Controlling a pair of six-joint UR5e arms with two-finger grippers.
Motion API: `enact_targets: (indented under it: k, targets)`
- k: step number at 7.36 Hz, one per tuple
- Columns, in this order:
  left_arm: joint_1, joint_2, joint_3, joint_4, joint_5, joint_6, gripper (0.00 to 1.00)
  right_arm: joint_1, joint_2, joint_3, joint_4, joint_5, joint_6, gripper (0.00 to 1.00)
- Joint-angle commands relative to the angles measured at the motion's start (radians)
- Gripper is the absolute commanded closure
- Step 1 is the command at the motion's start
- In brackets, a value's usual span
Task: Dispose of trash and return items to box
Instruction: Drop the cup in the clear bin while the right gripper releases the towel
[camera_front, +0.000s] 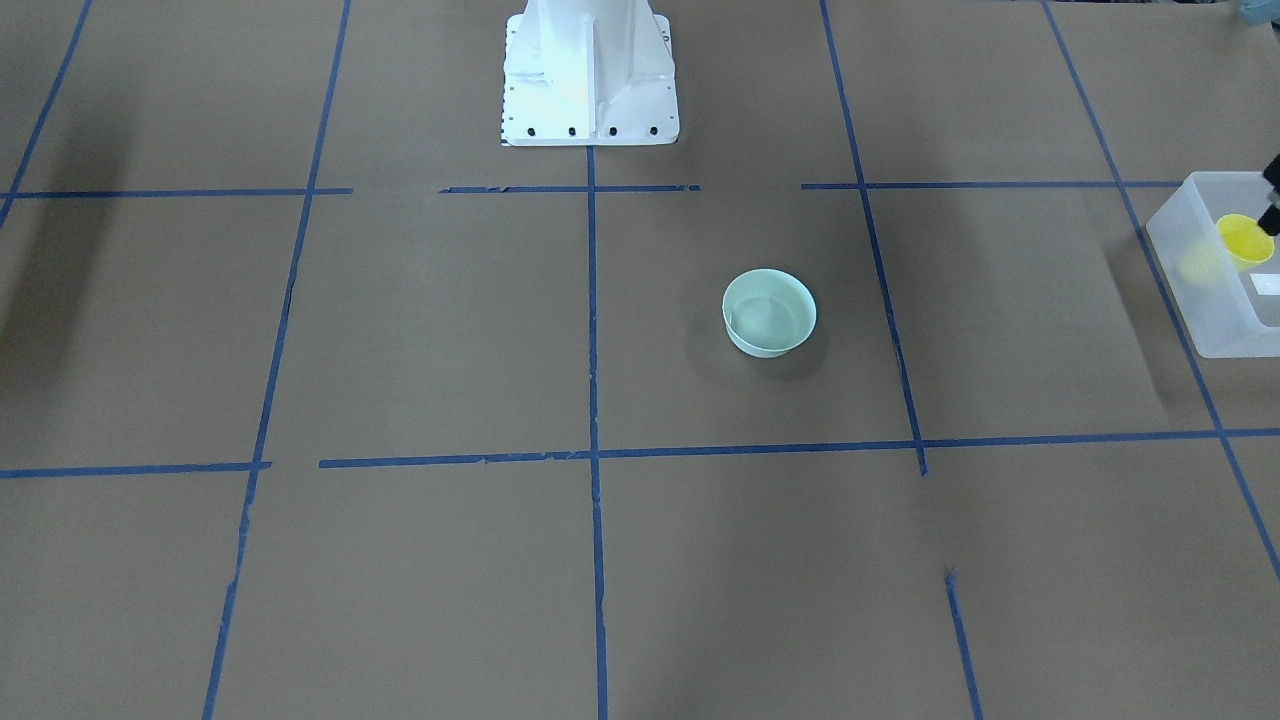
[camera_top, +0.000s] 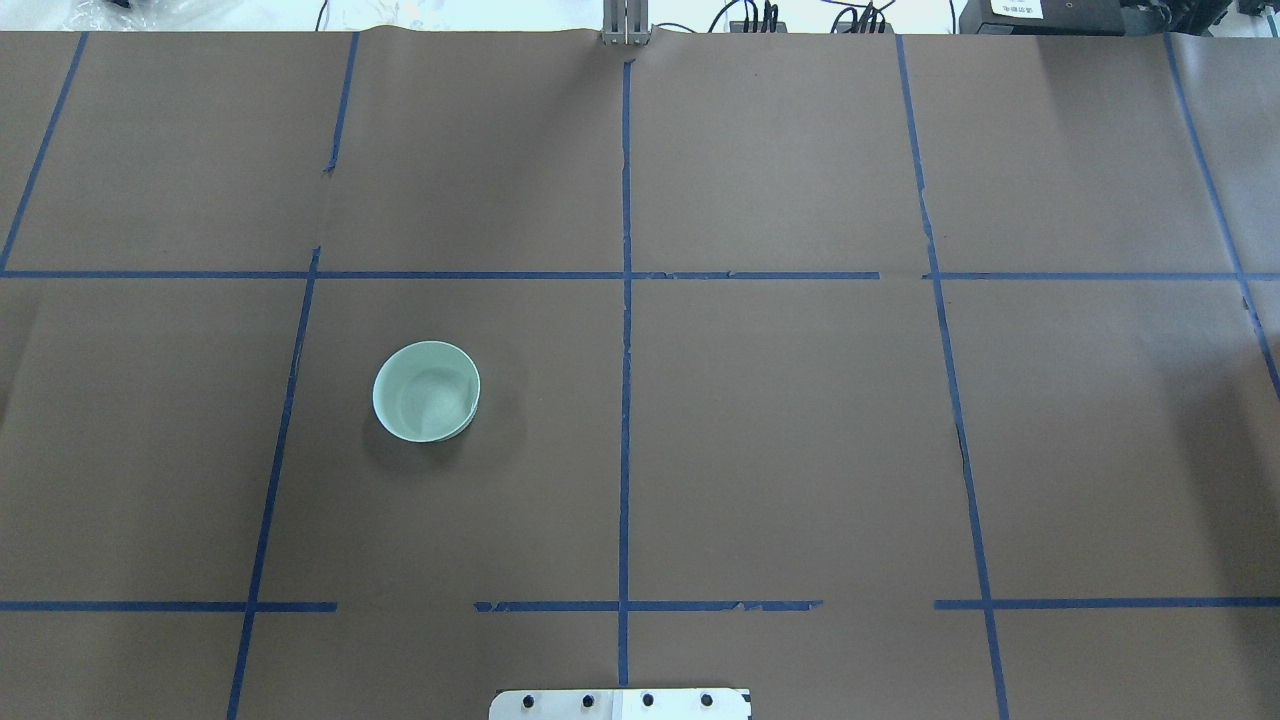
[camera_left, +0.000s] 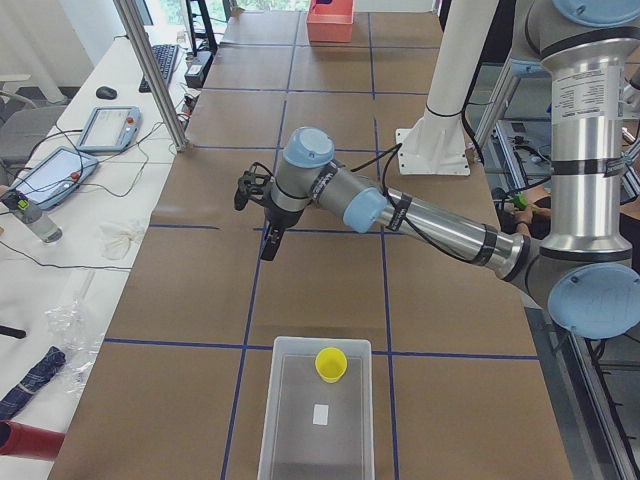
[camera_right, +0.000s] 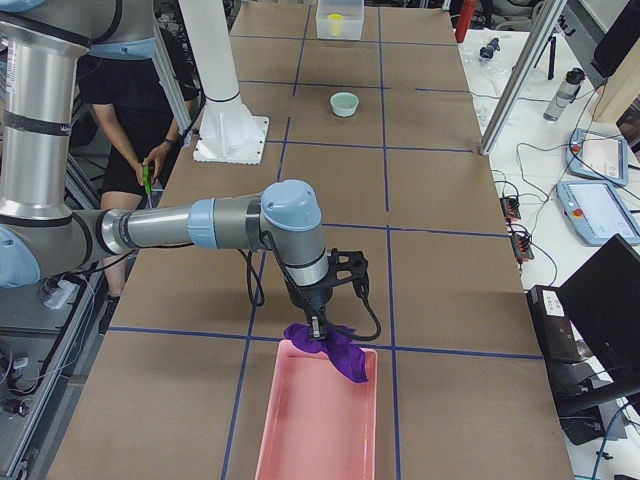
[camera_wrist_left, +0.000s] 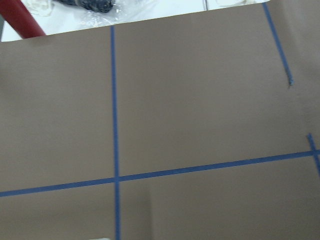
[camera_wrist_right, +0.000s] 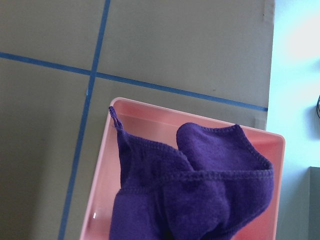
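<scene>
The pale mint-green bowl (camera_front: 768, 313) stands upright and empty on the brown table, left of centre in the overhead view (camera_top: 427, 391). The yellow cup (camera_left: 331, 364) stands inside the translucent box (camera_left: 318, 420) at the table's left end; both also show in the front-facing view, the cup (camera_front: 1243, 240) and the box (camera_front: 1215, 290). My left gripper (camera_left: 268, 240) hangs above the table beyond the box, touching neither; it is open. My right gripper (camera_right: 320, 322) is over the near end of a pink tray (camera_right: 300, 430), with a purple cloth (camera_right: 338, 352) hanging at it; its jaws are closed on the cloth.
The white robot base (camera_front: 590, 75) stands at the table's middle edge. Blue tape lines grid the brown paper. The purple cloth (camera_wrist_right: 195, 185) drapes over the pink tray (camera_wrist_right: 102, 185) in the right wrist view. An operator (camera_right: 130, 110) stands behind the base. Side benches hold tablets and bottles.
</scene>
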Motion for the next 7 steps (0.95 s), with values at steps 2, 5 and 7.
enact_targets:
  k: [2, 5, 7]
  targets:
    - [0.163, -0.079, -0.006, -0.005, 0.002, -0.233, 0.00, 0.006, 0.013, -0.183, 0.046, -0.029, -0.072, 1.00]
    - [0.312, -0.117, -0.007, -0.020, 0.010, -0.412, 0.00, 0.007, 0.045, -0.325, 0.189, -0.020, -0.051, 0.23]
    - [0.375, -0.119, -0.004, -0.087, 0.014, -0.506, 0.00, 0.007, 0.070, -0.365, 0.192, 0.072, 0.016, 0.00]
